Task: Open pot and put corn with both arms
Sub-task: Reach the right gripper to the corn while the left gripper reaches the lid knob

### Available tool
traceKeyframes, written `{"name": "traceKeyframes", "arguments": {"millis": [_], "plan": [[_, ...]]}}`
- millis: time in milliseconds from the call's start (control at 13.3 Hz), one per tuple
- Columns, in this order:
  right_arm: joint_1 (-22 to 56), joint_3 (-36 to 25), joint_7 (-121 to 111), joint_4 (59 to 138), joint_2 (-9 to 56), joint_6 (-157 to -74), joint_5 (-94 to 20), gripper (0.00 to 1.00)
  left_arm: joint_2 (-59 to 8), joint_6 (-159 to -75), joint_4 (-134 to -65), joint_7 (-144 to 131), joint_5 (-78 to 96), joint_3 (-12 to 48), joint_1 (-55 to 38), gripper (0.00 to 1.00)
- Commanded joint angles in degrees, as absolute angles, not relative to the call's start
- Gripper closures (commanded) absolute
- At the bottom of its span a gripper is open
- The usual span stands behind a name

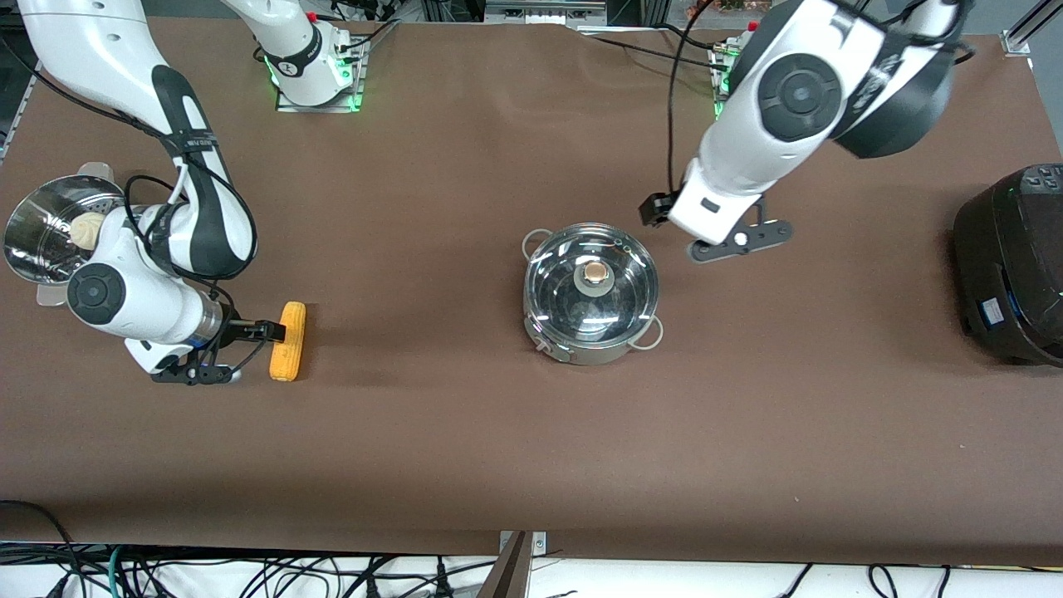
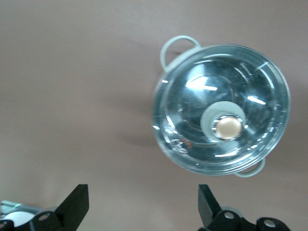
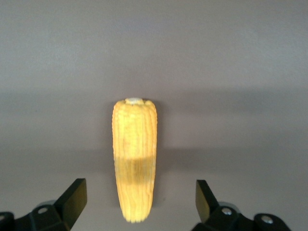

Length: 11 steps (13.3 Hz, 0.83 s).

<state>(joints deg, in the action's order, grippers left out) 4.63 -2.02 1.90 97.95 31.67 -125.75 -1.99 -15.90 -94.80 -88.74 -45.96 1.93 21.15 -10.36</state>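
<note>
- The corn (image 1: 287, 340) lies on the brown table (image 1: 465, 448) at lower left of the front view, toward the right arm's end.
- The right gripper (image 3: 138, 204) hangs low beside the cob, fingers spread wide, nothing held.
- The pot (image 1: 591, 292), glass lid (image 2: 222, 126) on, sits mid-frame.
- The left gripper (image 2: 142, 204) hovers beside the pot's rim, fingers wide, empty.
</note>
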Motion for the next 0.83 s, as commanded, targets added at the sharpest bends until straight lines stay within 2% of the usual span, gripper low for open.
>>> {"name": "traceKeyframes", "arguments": {"millis": [0, 226, 752], "plan": [[4.39, -1.32, 2.29, 100.10, 33.04, -131.02, -2.99, 0.00, -19.50, -100.17, -87.45, -46.85, 2.55, 21.62, -12.03, 0.00], [4.57, -0.71, 2.37, 101.42, 34.10, -134.73, -2.99, 0.00, -23.72, -105.27, -85.87, -46.76, 2.20, 21.62, -14.32, 0.00], [4.66, -0.09, 2.73, 101.51, 36.47, -138.51, -2.99, 0.00, -28.38, -113.37, -86.31, -45.97, -6.33, 22.68, -16.08, 0.00]]}}
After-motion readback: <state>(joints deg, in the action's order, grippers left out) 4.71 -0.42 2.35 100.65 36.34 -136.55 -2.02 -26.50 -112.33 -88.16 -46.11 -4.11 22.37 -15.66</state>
